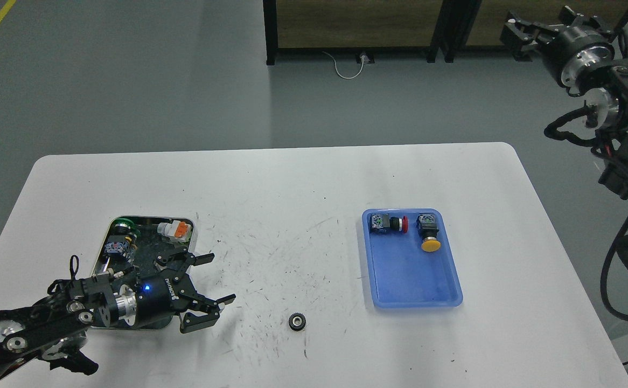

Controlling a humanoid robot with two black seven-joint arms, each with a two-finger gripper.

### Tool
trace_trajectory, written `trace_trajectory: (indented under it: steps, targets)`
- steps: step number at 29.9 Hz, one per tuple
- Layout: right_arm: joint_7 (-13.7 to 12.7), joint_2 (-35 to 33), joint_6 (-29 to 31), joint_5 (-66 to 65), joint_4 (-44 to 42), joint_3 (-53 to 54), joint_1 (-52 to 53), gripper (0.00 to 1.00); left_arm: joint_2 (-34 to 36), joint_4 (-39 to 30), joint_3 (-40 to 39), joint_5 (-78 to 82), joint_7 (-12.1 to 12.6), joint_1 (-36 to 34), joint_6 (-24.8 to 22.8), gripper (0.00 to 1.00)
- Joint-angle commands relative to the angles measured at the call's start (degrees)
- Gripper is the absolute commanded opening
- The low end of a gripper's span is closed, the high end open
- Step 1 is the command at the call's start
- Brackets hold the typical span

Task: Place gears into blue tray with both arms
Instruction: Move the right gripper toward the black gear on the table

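gear [297, 321] lies flat on the tabletop [292, 183], left of the blue tray [400, 275], well apart from it. left pincer [211, 280] is farther left of the tray, fingers spread apart, empty. right pincer [516, 33] is raised beyond the tray; it is open and empty.

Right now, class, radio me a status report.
Left pincer open, empty. Right pincer raised off-table, open, empty. Gear loose on table, outside blue tray. Path clear.

grey floor [131, 81], black-framed wooden cabinet [357, 24]
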Motion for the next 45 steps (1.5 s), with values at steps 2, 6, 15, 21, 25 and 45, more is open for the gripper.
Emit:
trace_trajectory:
  steps: [2,6,15,21,25,45]
  targets:
    - [-0.2,3.5,2.1,0.2,0.1,-1.6,0.4,1.00,7.3,0.0,-1.0,-5.3,-2.2,-0.2,-0.1,0.98]
    - [0.3,5.7,5.8,1.0,1.4,-6.5,0.8,1.00,12.1,0.7,-4.5,-8.2,-3.8,-0.2,-0.5,0.98]
    - [1.4,5.2,9.3,1.0,14.5,-17.6,0.5,1.00,14.3,2.1,-13.7,-14.9,-3.7,-0.4,-0.5,0.98]
    - [1.4,4.1,13.2,0.9,21.6,-21.9,-1.3,1.00,14.7,2.4,-19.1,-16.0,-3.2,-0.5,-0.5,0.98]
    - [1.0,4.2,18.6,-0.1,24.7,-22.9,-4.4,1.00,14.7,2.6,-22.3,-16.0,-2.6,-0.6,-0.3,0.98]
    - [-1.6,1.6,24.0,-10.3,37.3,-25.4,-16.9,1.00,8.9,2.6,-23.4,-16.4,-0.9,-2.7,6.2,0.98]
